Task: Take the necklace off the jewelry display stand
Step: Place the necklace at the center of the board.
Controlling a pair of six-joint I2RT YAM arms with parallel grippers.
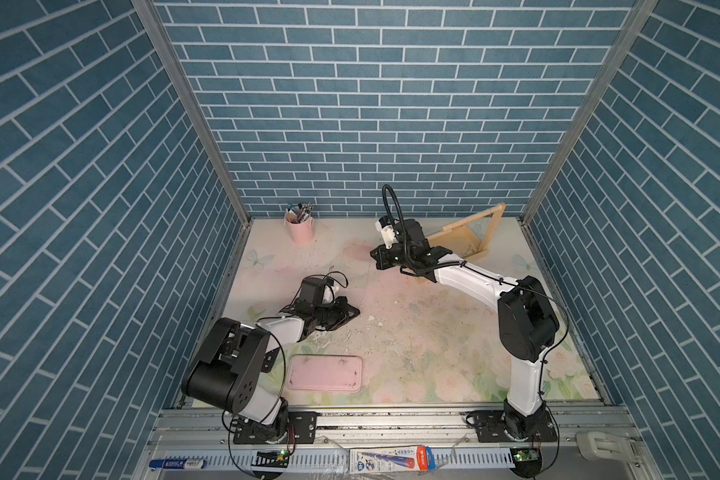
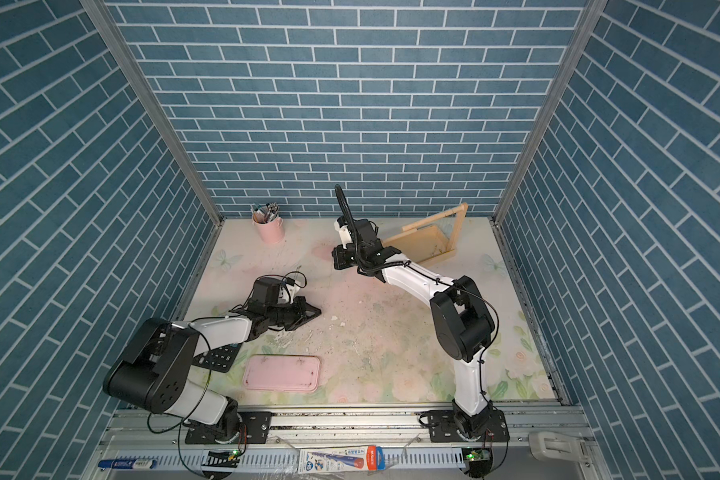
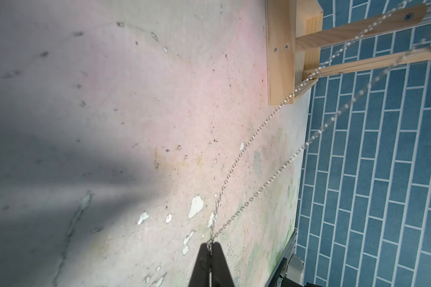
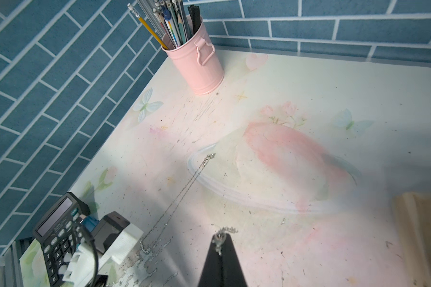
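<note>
Nearest, my left gripper (image 3: 210, 244) pinches the necklace (image 3: 264, 124); at two o'clock the jewelry display stand (image 1: 492, 229) is behind it; my right gripper (image 4: 219, 238) is closed on a clasp-like bit (image 4: 230, 229); tugging harder could snap the necklace.

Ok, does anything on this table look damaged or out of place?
Yes: the tabletop print is chipped, with white flakes and peeled patches near the left gripper. Also, the necklace is stretched in two strands from that gripper towards the right gripper, not hanging down.
</note>
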